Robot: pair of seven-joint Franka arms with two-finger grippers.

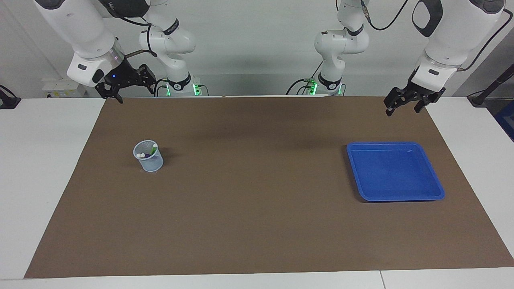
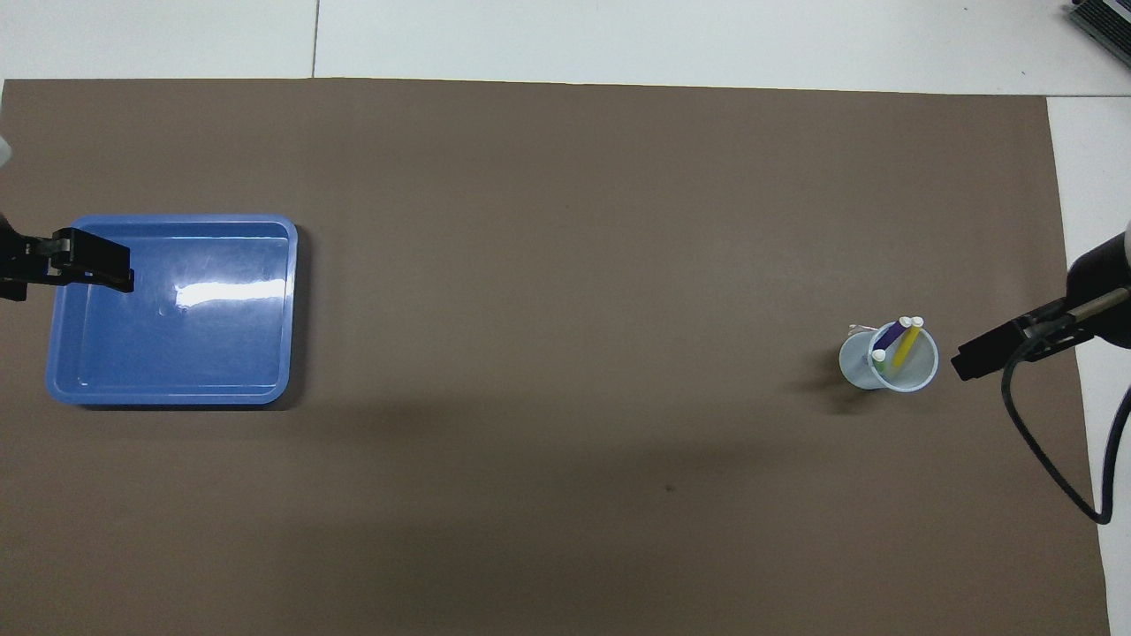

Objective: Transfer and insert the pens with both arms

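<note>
The yellow pen [image 2: 907,345], the purple pen [image 2: 891,334] and the green pen [image 2: 879,362] stand together, pale caps up, in a clear plastic cup [image 2: 894,364] on the brown mat toward the right arm's end. In the facing view the cup [image 1: 149,158] shows three white caps. My right gripper [image 1: 130,90] hangs empty, high over the mat's edge by the robots; in the overhead view the right gripper [image 2: 972,360] shows beside the cup. My left gripper [image 1: 402,107] hangs open and empty over the mat's corner, and the left gripper [image 2: 88,263] overlaps the tray's edge from above.
An empty blue tray [image 1: 395,172] lies on the mat toward the left arm's end, also in the overhead view [image 2: 177,353]. Two smaller white arm bases with green lights [image 1: 180,86] stand at the robots' edge of the table.
</note>
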